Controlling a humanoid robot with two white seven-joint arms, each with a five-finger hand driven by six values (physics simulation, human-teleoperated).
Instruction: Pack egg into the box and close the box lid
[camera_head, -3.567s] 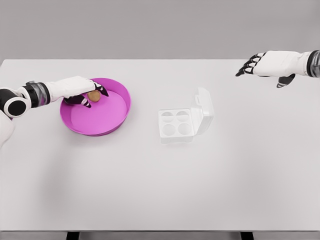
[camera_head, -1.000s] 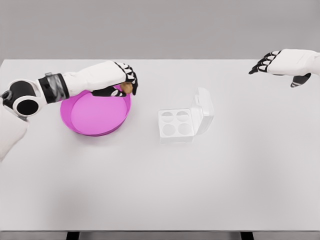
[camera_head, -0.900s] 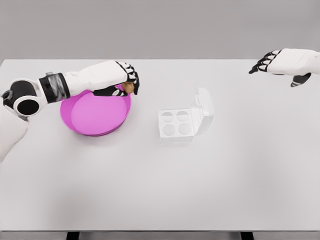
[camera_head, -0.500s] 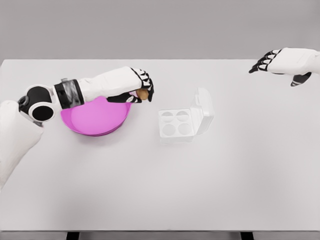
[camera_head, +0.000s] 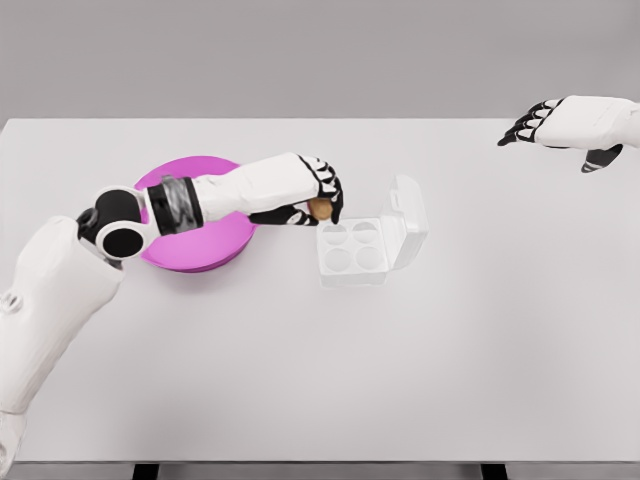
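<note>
Left hand (camera_head: 312, 197) clamped on the brown egg (camera_head: 320, 209), just left of the open egg box (camera_head: 366, 243); next it needs lowering into a far-left cup.

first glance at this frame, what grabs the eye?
The magenta bowl at left-centre of the white table is the only strong colour. The left hand reaches over it with a brown egg in its fingertips, right at the left edge of the open white egg box, whose four cups are empty and whose lid stands up on the right side. The right hand hovers open far off at the upper right.
</note>
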